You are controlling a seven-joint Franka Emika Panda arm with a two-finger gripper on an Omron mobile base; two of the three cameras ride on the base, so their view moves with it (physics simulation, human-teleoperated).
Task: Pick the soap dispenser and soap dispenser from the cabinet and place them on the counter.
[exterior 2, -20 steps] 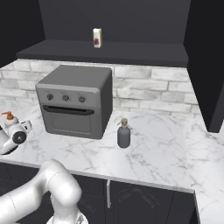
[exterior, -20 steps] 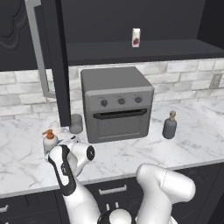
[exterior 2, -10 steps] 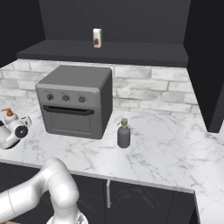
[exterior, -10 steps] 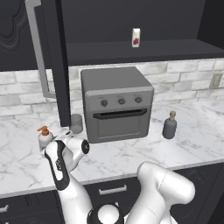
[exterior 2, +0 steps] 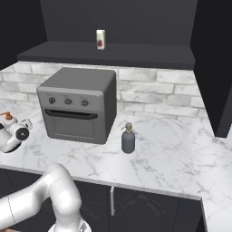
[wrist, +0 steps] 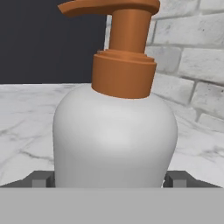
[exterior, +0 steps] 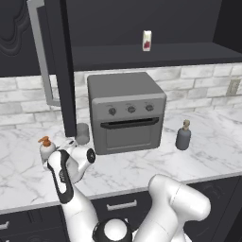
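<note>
My gripper [exterior: 51, 157] hangs low over the left part of the white marble counter [exterior: 137, 166], shut on the white soap dispenser [exterior: 45, 151] with the orange pump. In the hand view this bottle [wrist: 114, 135] stands upright between my fingertips [wrist: 41, 179], one pad on each side of its belly. The right base view has its orange pump [exterior 2: 5, 116] at the far left edge, next to my gripper [exterior 2: 10, 131]. The slimmer dark grey soap dispenser [exterior: 183, 137] [exterior 2: 128, 139] stands on the counter [exterior 2: 176, 152] right of the oven. The black cabinet's door [exterior: 60, 66] is swung open.
A grey toaster oven [exterior: 125, 111] [exterior 2: 77, 104] stands at mid counter, with a short grey cup [exterior: 82, 133] beside its left side. A small white carton [exterior: 147, 40] [exterior 2: 100, 39] stands on the cabinet shelf. Black drawers run under the counter's front edge.
My gripper has carried the white soap dispenser to the left along the counter. In the last half second it has barely moved. The grey dispenser has stayed in place.
</note>
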